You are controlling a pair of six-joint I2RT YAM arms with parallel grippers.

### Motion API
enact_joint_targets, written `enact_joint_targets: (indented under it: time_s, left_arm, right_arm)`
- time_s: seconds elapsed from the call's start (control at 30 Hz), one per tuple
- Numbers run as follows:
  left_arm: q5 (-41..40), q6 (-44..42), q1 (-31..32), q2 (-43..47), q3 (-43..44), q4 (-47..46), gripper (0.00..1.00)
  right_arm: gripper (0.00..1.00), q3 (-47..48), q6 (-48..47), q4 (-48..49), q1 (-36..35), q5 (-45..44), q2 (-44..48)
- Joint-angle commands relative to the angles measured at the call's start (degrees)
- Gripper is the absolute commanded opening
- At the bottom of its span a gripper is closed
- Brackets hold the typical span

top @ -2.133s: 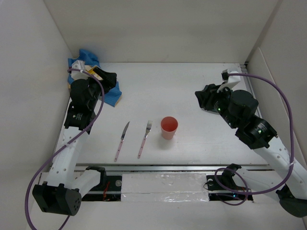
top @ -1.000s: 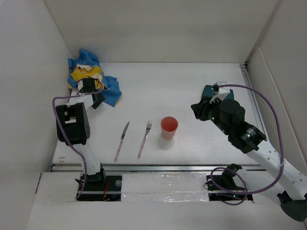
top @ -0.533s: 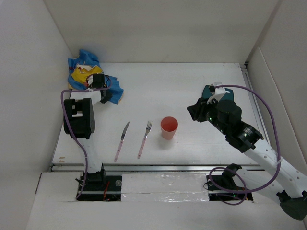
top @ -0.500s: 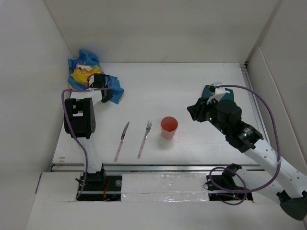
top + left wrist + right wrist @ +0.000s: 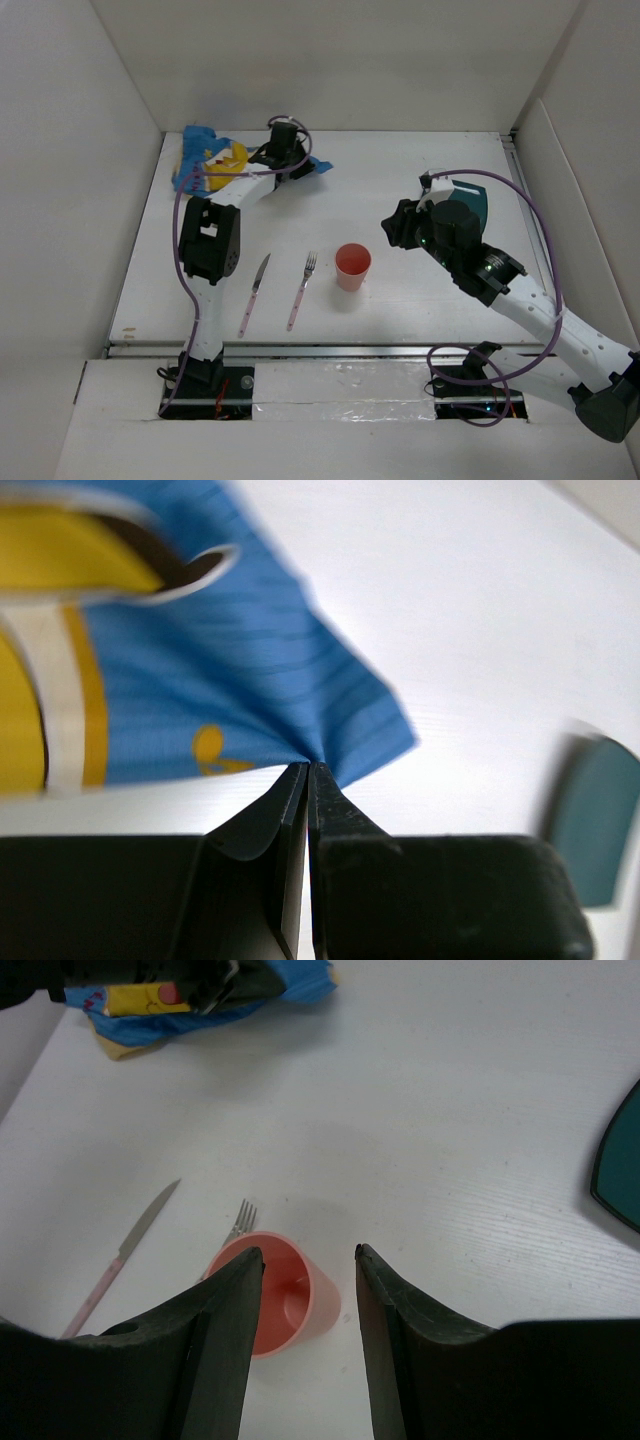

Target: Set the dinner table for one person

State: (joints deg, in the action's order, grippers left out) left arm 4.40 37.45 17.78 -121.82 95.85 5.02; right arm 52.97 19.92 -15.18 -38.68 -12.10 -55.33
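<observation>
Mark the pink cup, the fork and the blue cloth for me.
pink cup [image 5: 352,262]: top external view, inside its open mouth.
fork [image 5: 297,303]: top external view, middle of its pink handle.
blue cloth [image 5: 230,700]: left wrist view, plain blue fabric above the pinched corner.

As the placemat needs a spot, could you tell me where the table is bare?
Bare: the far middle between the placemat and teal plate, and the near-left corner beside the knife. Crowded: near centre, with knife, fork and cup.

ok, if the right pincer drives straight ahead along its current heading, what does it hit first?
Probably the pink cup. It stands upright just ahead of the open right pincer but off-centre, so the rim may get clipped rather than straddled. Depth is hard to judge from these views.
</observation>
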Motion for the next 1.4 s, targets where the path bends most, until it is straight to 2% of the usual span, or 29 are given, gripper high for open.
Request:
enact_joint_targets:
  time_s: [0.0, 0.07, 0.13, 0.17, 0.2, 0.27, 0.4, 0.43, 0.5, 0.53, 0.6, 0.63, 0.67, 0.7, 0.8, 0.83, 0.93, 0.97, 1.03, 1.13, 1.17, 1.23, 1.37]
  left_arm:
    - [5.5, 1.8, 6.7, -3.5, 10.4, -0.4, 0.0]
    - [6.1, 1.1, 10.1, -6.8, 17.1, 1.3, 0.0]
    - [6.2, -0.8, 11.7, -7.9, 19.9, 2.7, 0.17]
    - [5.2, -2.3, 12.8, -8.1, 21.6, 3.8, 0.39]
    - [5.2, -2.3, 12.8, -8.1, 21.6, 3.9, 0.39]
    - [4.7, -2.9, 12.8, -6.2, 19.6, 3.6, 0.48]
    - [0.9, -2.6, 12.2, 2.6, 9.9, -1.6, 0.48]
    - [-0.7, -1.8, 11.3, 7.4, 3.9, -3.3, 0.47]
    - [-3.1, 0.2, 9.7, 12.8, -2.6, -8.9, 0.42]
    - [-6.8, 3.0, 9.2, 18.7, -10.4, -10.4, 0.41]
    - [-9.8, 6.0, 8.3, 24.8, -19.6, -17.1, 0.38]
    - [-12.0, 9.1, 7.3, 30.4, -28.6, -19.2, 0.37]
    - [-13.6, 10.6, 6.7, 33.0, -33.0, -22.3, 0.37]
    - [-15.8, 13.6, 5.0, 37.2, -40.1, -24.0, 0.37]
    - [-16.8, 17.8, 0.9, 41.2, -48.8, -27.0, 0.37]
    - [-15.1, 19.4, -3.3, 41.9, -53.0, -27.8, 0.37]
    - [-10.1, 22.8, -9.2, 40.4, -57.3, -30.1, 0.37]
    - [-9.0, 23.3, -11.3, 39.7, -58.1, -31.8, 0.37]
    - [-8.3, 23.9, -11.3, 38.2, -58.7, -33.4, 0.37]
    - [-8.7, 24.1, -11.3, 36.4, -57.9, -34.4, 0.43]
    - [-9.1, 24.5, -11.3, 35.9, -57.7, -34.5, 0.52]
    - [-9.6, 25.3, -11.3, 34.3, -57.6, -35.1, 0.53]
    - [-9.0, 25.4, -11.3, 31.9, -56.7, -37.0, 0.51]
  right_arm:
    - [0.49, 1.6, 0.6, 3.9, 0.3, -4.8, -1.5]
    - [0.51, 2.2, 0.6, 3.9, 1.1, -6.0, -2.9]
    - [0.53, 2.4, 0.7, 4.7, 2.5, -6.0, -4.2]
    - [0.58, 2.5, 1.2, 5.3, 4.5, -6.0, -5.0]
    - [0.58, 2.5, 1.2, 5.3, 4.5, -6.0, -5.0]
    - [0.61, 2.0, 1.9, 5.9, 6.0, -6.0, -6.5]
    - [0.63, -0.1, 5.3, 9.3, 10.5, -6.1, -9.6]
    - [0.63, -0.6, 6.3, 10.1, 12.3, -5.6, -10.5]
    - [0.6, -2.3, 9.0, 13.6, 13.9, -3.9, -13.3]
    - [0.47, -2.8, 9.9, 14.6, 15.1, -2.5, -14.7]
    - [0.32, -2.9, 12.0, 17.5, 15.6, -1.4, -18.7]
    - [0.13, -2.5, 12.5, 18.0, 16.3, -0.6, -20.2]
    - [0.05, -2.3, 13.6, 18.6, 17.1, -0.3, -21.3]
    - [0.0, -2.3, 14.5, 21.2, 17.9, 0.6, -24.5]
    - [0.0, -2.2, 15.9, 23.5, 19.3, 2.4, -26.8]
    - [0.02, -1.9, 16.5, 24.0, 19.3, 3.8, -27.5]
    - [0.24, -1.7, 17.1, 26.8, 20.6, 5.2, -29.8]
    - [0.28, -1.5, 17.2, 27.2, 20.6, 5.3, -30.4]
    - [0.38, -1.1, 16.9, 28.0, 21.4, 6.5, -31.8]
    - [0.45, -0.9, 17.1, 30.5, 22.7, 8.7, -33.2]
    - [0.47, -0.2, 17.3, 30.6, 22.7, 9.2, -34.5]
    - [0.52, 1.1, 17.6, 29.2, 23.2, 9.6, -35.9]
    - [0.53, 2.2, 18.7, 29.9, 23.2, 10.2, -38.5]
